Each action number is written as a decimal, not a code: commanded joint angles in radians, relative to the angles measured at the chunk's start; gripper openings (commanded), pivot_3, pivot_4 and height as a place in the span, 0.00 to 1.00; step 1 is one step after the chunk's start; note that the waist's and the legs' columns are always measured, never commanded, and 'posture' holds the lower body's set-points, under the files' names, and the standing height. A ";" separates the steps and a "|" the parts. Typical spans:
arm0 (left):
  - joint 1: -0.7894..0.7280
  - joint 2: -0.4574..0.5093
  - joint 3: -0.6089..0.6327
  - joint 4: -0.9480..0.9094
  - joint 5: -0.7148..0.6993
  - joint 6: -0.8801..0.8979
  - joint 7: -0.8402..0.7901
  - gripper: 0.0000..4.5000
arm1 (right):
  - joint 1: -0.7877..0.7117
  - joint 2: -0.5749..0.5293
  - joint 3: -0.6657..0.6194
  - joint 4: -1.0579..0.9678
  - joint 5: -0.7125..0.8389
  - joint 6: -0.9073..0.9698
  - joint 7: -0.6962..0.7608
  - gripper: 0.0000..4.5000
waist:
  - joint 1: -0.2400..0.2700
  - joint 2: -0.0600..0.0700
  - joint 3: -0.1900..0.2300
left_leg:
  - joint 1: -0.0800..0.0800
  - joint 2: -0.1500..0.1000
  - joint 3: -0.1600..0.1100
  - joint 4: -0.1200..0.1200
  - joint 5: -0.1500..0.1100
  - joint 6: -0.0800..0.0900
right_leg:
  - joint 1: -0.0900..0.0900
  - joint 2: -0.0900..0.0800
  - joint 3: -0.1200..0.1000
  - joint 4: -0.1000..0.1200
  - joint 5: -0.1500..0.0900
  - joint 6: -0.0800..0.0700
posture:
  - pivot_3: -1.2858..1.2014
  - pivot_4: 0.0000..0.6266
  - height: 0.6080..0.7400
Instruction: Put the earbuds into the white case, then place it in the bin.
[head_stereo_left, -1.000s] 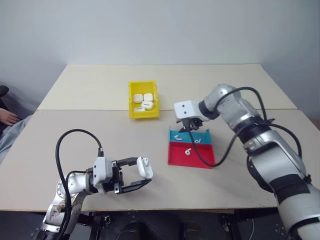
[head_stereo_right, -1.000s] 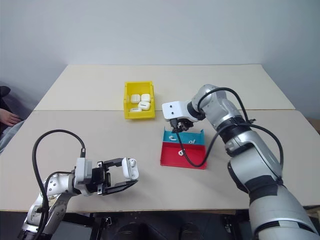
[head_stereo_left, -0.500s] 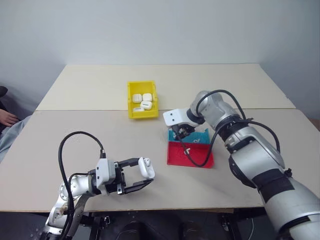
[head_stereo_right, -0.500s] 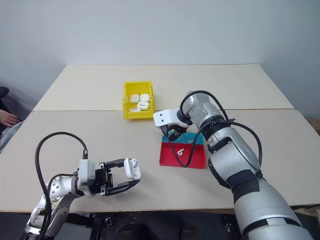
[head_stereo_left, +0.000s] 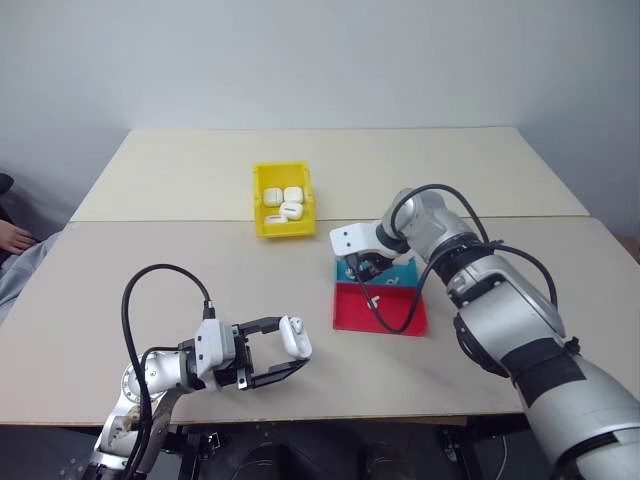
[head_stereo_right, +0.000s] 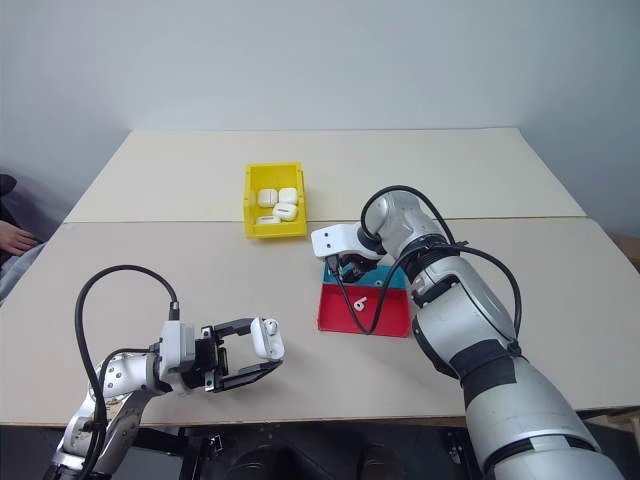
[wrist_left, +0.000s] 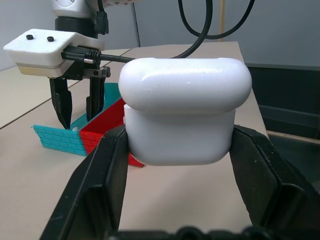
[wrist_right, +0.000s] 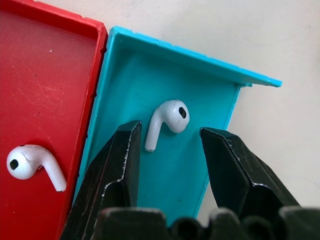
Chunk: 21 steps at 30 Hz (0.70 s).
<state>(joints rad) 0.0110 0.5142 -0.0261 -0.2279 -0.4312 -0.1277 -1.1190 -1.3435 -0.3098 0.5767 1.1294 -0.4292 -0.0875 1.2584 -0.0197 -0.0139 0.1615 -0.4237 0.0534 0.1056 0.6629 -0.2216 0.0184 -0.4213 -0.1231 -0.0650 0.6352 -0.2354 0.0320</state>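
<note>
My left gripper (head_stereo_left: 290, 350) is shut on a white case (wrist_left: 182, 107), holding it upright and lid-open just above the table's front edge. My right gripper (head_stereo_left: 362, 270) points steeply down into the blue half of the tray (head_stereo_left: 405, 272). Its jaws are open on either side of one of the earbuds (wrist_right: 170, 114), with a gap on each side. Another earbud (wrist_right: 30, 162) lies in the red half (head_stereo_left: 350, 318), and one more in the blue half. The yellow bin (head_stereo_left: 260, 200) stands farther back and to the left of the tray, with several white cases (head_stereo_left: 291, 205) inside.
A black cable (head_stereo_left: 400, 310) from my right wrist loops over the red half of the tray. A seam (head_stereo_left: 150, 220) crosses the table under the bin. At the far left edge, beyond the table, is part of a person (head_stereo_left: 12, 238).
My right gripper has come down and slightly left, into the blue half of the tray and around the earbud. The left gripper and its case have kept still.
</note>
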 joint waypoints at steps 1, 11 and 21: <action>-0.012 0.003 0.002 -0.011 -0.002 -0.020 0.004 0.61 | -0.021 0.007 -0.021 -0.001 -0.004 -0.008 -0.012 0.51 | 0.000 0.000 0.000 | 0.000 0.000 0.000 0.000 0.000 0.000 | 0.000 0.000 0.000 0.000 0.000 0.000 | 0.52 0.24 1.00; -0.011 -0.003 -0.003 -0.020 -0.009 -0.019 0.011 0.61 | -0.022 0.014 -0.018 0.014 -0.010 -0.023 -0.018 0.51 | 0.000 0.000 0.000 | 0.000 0.000 0.000 0.000 0.000 0.000 | 0.000 0.000 0.000 0.001 0.000 0.000 | 0.52 0.24 1.00; 0.006 0.004 -0.005 -0.042 -0.003 -0.009 0.020 0.61 | -0.014 0.014 -0.016 0.019 -0.022 -0.044 -0.022 0.43 | -0.001 0.000 0.000 | 0.001 0.000 0.000 0.000 0.000 0.000 | 0.000 0.000 0.000 0.005 0.000 0.000 | 0.52 0.24 1.00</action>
<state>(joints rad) 0.0135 0.5129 -0.0263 -0.2276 -0.4327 -0.1274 -1.1048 -1.3438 -0.2986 0.5734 1.1478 -0.4473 -0.1174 1.2379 -0.0206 -0.0137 0.1613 -0.4228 0.0534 0.1055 0.6629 -0.2216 0.0185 -0.4212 -0.1231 -0.0646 0.6402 -0.2356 0.0317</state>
